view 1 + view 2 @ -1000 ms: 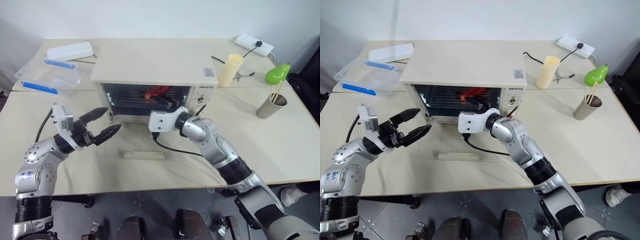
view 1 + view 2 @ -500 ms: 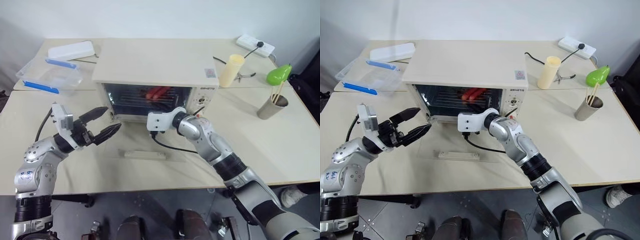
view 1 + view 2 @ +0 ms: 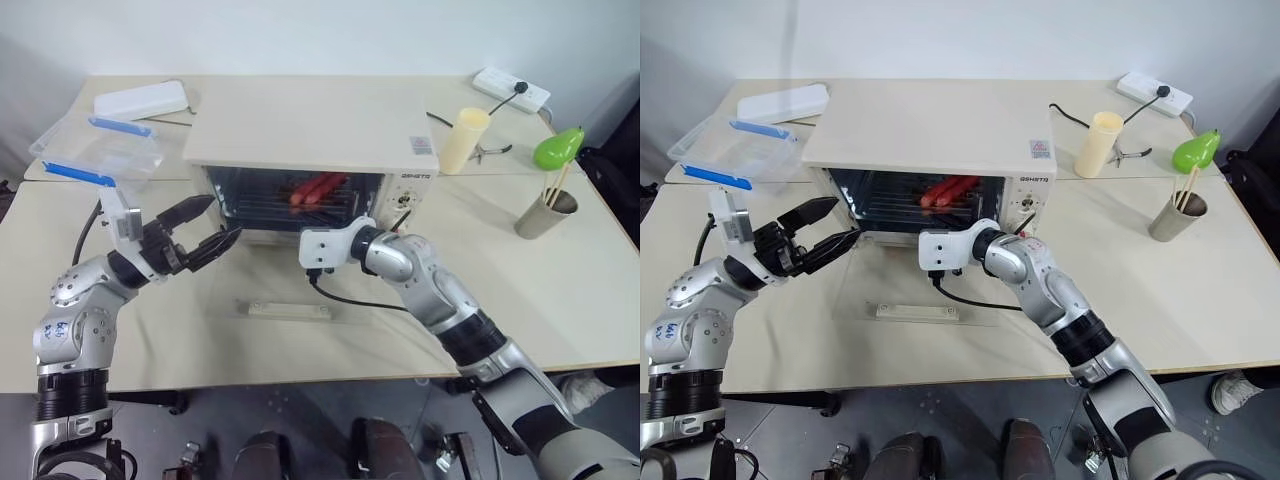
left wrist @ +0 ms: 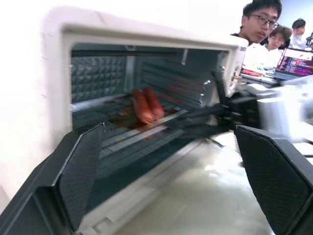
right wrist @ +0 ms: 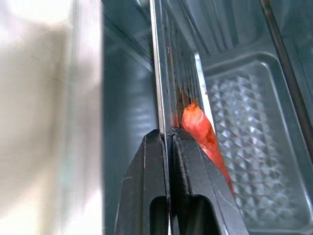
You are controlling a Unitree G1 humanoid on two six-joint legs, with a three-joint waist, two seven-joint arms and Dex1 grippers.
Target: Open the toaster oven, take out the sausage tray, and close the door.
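The cream-white toaster oven stands mid-table with its door folded down flat on the tabletop, handle toward me. Inside, on the rack, sits the sausage tray with two red sausages. My right gripper reaches into the oven mouth and is shut on the tray's thin front edge, one sausage just beyond its fingers. At the left corner of the opening hovers my left gripper, open with nothing between its fingers, above the lowered door.
A clear plastic box with blue clips and a white lid lie at the back left. A cream cup, a green pear-shaped thing, a metal cup of sticks and a power strip sit right. People sit beyond the table.
My right gripper's fingers have closed at the tray's front edge. The left gripper has risen slightly and edged toward the oven's opening, still open.
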